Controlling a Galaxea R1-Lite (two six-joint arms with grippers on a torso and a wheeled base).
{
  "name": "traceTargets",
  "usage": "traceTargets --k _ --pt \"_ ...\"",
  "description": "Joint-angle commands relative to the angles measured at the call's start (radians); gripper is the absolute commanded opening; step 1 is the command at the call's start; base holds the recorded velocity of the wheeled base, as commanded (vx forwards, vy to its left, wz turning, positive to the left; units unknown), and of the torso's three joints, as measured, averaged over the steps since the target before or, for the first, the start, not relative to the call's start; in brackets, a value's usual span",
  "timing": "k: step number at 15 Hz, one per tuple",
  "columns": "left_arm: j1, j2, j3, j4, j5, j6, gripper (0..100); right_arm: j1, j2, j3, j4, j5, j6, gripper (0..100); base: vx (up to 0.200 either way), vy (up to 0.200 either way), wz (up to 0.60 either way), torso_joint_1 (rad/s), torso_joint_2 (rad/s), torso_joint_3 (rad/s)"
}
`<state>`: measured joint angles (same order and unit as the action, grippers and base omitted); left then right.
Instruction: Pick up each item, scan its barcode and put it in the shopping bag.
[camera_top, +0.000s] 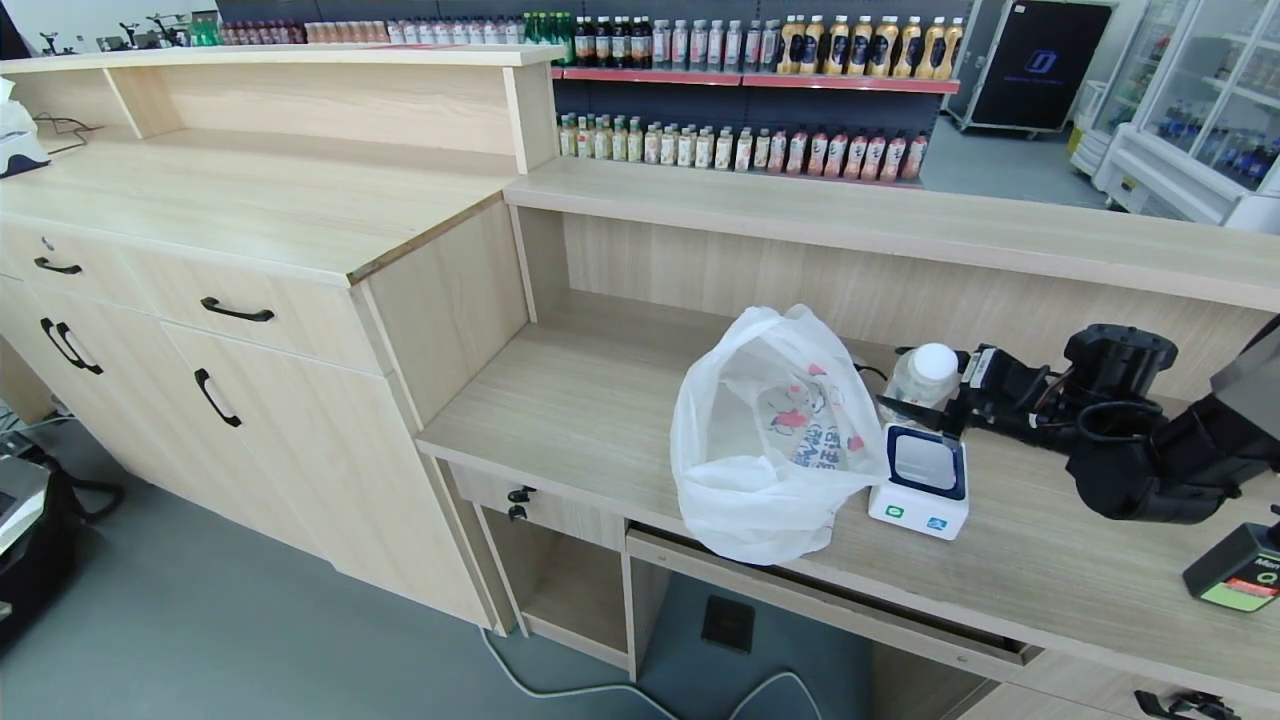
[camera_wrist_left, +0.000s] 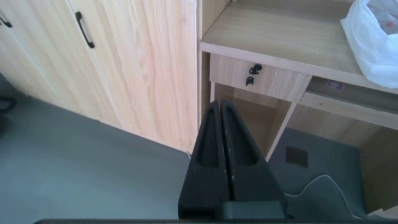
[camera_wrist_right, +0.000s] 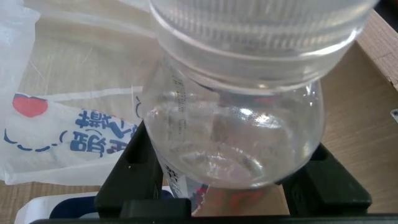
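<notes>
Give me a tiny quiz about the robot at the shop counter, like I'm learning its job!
1. True or false: the right hand holds the bottle.
2. The scanner stands: A) beside the shopping bag; B) inside it; C) on the floor.
3. Fill in: the left hand is ____ (open or shut).
Key: 1 true; 2 A; 3 shut.

Scanner crowds the shopping bag's right side; counter on its left offers passage
</notes>
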<state>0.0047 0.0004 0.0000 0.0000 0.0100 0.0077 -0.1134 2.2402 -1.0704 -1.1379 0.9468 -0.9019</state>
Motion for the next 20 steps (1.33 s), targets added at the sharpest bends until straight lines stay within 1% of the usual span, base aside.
traceTargets --k 1,13,17,20 --pt "0.0 0.0 0.0 0.0 0.001 0.0 0 -0.002 0.007 -0.006 0.0 0.001 0.001 0 0.0 0.0 0.0 0.0 0.0 0.0" --pt "0.0 0.0 0.0 0.0 0.001 0.0 0 -0.006 -0.034 0.003 0.0 0.001 0.0 0 0.0 0.0 0.0 0.0 0.0 0.0" --pt "0.0 0.0 0.0 0.0 0.001 0.0 0 -0.043 -0.056 0.046 0.009 0.001 -0.006 0 0.0 0.0 0.0 0.0 0.0 0.0" --pt "0.0 0.0 0.0 0.0 0.001 0.0 0 -0.048 -0.06 0.053 0.01 0.003 -0.012 0 0.0 0.0 0.0 0.0 0.0 0.0"
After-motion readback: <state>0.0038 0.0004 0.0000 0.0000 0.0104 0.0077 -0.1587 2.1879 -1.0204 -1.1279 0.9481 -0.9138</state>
